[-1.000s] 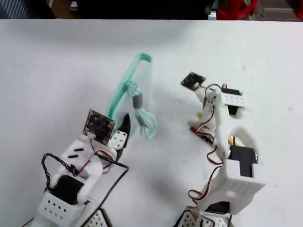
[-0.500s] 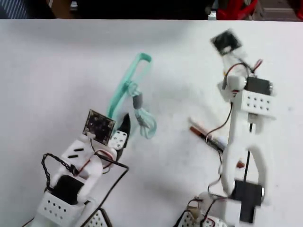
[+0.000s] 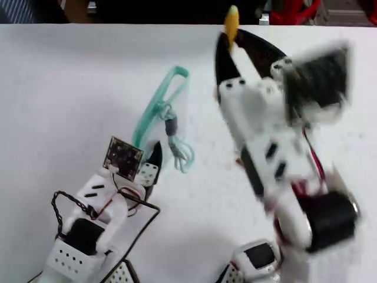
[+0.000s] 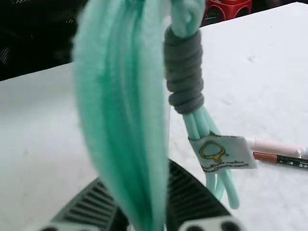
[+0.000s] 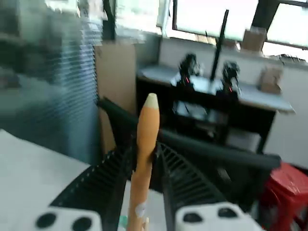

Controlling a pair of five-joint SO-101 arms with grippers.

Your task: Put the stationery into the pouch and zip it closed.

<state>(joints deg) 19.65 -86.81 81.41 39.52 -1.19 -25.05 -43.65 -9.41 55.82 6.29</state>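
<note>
A clear pouch with a teal zipper edge (image 3: 156, 103) lies left of centre, its teal cord and grey wrap (image 3: 171, 125) trailing beside it. At the pouch's near end, my left gripper (image 3: 154, 156) is shut on the teal edge (image 4: 120, 106), which stands between its jaws (image 4: 144, 202); the grey wrap (image 4: 184, 72) and a white tag (image 4: 221, 151) hang alongside. High above the table, my right gripper (image 3: 230, 36) is shut on an orange pen (image 3: 231, 19). The pen (image 5: 147, 125) sticks out past the right gripper (image 5: 144, 149) toward the room.
Two pens, a pale pink one (image 4: 274, 146) and a red-brown one (image 4: 281, 159), lie on the white table to the right of the pouch. The raised right arm (image 3: 277, 159) covers most of them from above. The table's far edge (image 3: 118, 25) runs along the back.
The right arm rose from the pens on the table and swung up toward the camera, holding the orange pen. The left arm and pouch stayed put.
</note>
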